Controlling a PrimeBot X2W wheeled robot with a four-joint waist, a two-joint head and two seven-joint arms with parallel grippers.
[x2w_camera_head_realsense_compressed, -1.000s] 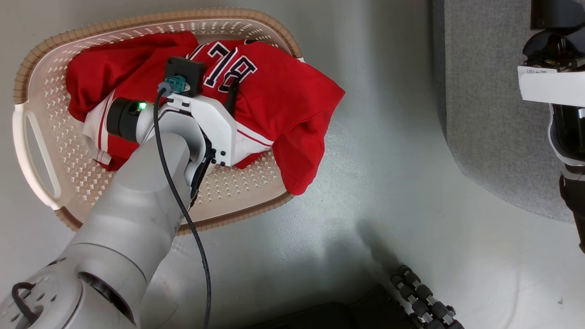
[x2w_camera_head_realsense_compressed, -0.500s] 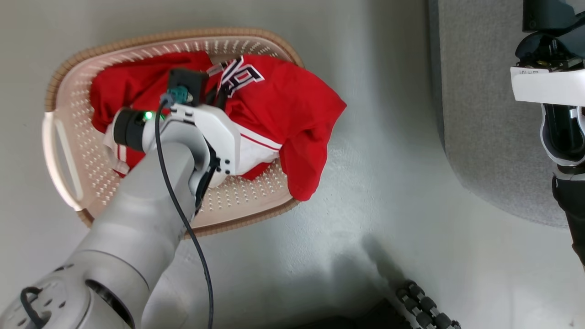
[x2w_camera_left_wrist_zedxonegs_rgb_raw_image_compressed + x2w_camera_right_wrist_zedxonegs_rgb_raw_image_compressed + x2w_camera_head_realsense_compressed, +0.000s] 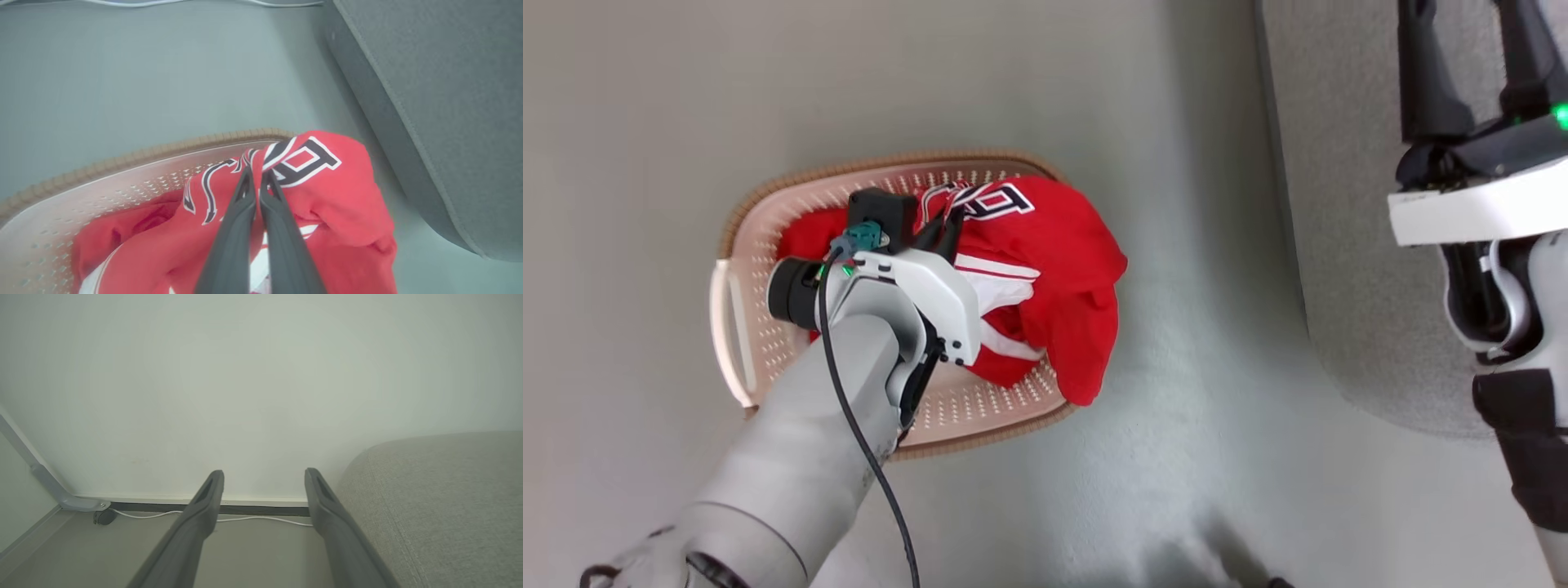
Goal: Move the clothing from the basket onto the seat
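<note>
Pinching a fold of the soft bright red jersey (image 3: pixel 347 204) with navy, white-outlined letters, my left gripper (image 3: pixel 256 179) has its two long dark fingers pressed almost together, the cloth caught between the tips right beside the lettering. The fabric rises to a small peak at the pinch. The rest of the red jersey lies bunched in the oval cream perforated plastic laundry basket (image 3: pixel 756 278) with the brown woven-look rim. White stripes and trim show under my wrist, and one red flap hangs over the rim on the side toward the sofa. The laundry basket stands on the pale grey floor (image 3: pixel 1094 82). The large grey textured-fabric sofa (image 3: pixel 1339 245) with rounded edges is to my right, with a strip of bare floor between it and the basket. My right gripper (image 3: pixel 263 477) is spread wide with nothing between its fingers. In the head view it hangs over the edge of the sofa. Its own camera faces a plain pale wall (image 3: pixel 245 375), where a thin white cable (image 3: pixel 253 518) runs along the base.
</note>
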